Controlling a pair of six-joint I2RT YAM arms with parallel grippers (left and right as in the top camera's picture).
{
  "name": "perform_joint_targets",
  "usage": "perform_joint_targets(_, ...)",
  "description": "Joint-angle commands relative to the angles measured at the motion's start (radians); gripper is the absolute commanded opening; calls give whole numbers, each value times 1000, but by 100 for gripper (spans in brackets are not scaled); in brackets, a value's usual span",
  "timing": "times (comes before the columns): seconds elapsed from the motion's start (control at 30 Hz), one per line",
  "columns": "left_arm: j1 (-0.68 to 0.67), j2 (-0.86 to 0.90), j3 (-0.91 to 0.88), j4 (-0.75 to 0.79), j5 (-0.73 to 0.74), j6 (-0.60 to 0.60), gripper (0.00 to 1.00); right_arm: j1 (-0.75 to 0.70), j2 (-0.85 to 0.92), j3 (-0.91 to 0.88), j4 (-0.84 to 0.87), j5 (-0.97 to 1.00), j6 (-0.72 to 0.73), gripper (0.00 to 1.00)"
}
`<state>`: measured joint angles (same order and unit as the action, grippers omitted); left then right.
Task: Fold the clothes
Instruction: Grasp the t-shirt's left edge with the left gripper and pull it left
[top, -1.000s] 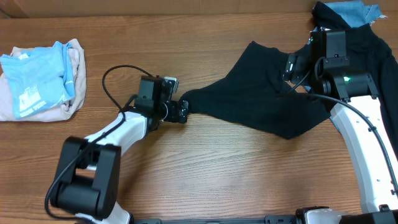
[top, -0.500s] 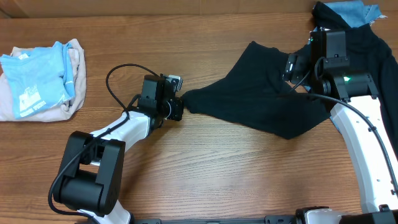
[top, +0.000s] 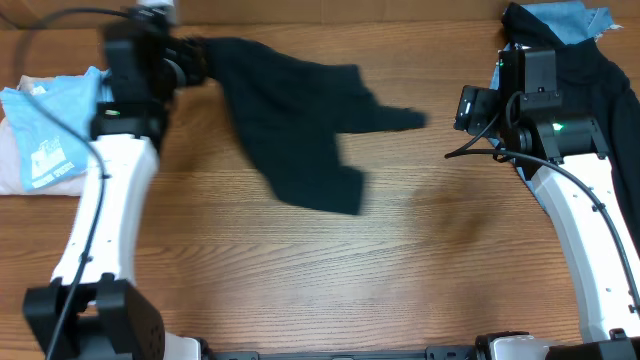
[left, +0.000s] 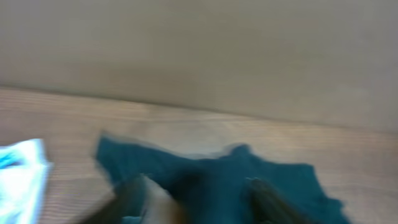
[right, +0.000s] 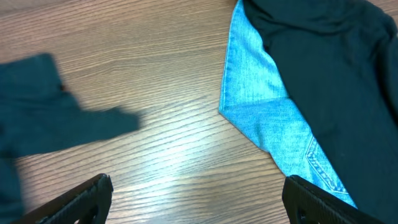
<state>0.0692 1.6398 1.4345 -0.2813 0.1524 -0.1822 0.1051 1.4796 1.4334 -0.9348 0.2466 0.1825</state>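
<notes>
The black T-shirt (top: 290, 120) is stretched and blurred across the middle-left of the table, one end at the far left. My left gripper (top: 190, 60) is opening at that end, near the table's back edge; the left wrist view shows the blurred dark cloth (left: 249, 180) between its fingers (left: 196, 199). My right gripper (top: 462, 108) is open and empty over bare wood, apart from the shirt; its fingers frame the bottom of the right wrist view (right: 196, 199), where the shirt's trailing end (right: 43, 112) shows at left.
A light-blue printed tee on a beige garment (top: 65, 130) lies at the far left. A blue denim garment (right: 273, 118) and another dark garment (top: 590, 70) lie at the back right, beside my right arm.
My left arm has swung fast to the far back left, dragging the black shirt with it. The shirt has left the right gripper's side, and the right gripper is now clear of it.
</notes>
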Motion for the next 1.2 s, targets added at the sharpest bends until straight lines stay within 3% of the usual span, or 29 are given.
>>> perform_joint_targets(0.0,4,10,10,-119,24,-50,100,-3,-14,21,5,-6,5,91)
perform_joint_targets(0.23,-34,42,3,-554,24,-50,100,-3,-13,21,5,-6,5,91)
perform_joint_targets(0.5,-105,107,-80,-765,20,-88,100,-3,-13,21,3,-6,4,91)
perform_joint_targets(0.63,-93,114,-180,-740,16,-171,99,-3,-13,21,1,-6,5,92)
perform_joint_targets(0.83,-82,114,-327,-546,2,-264,97,-3,-13,21,1,-6,5,92)
perform_joint_targets(1.17,-99,140,-459,-302,9,-395,82,-3,-13,21,-5,-6,5,92)
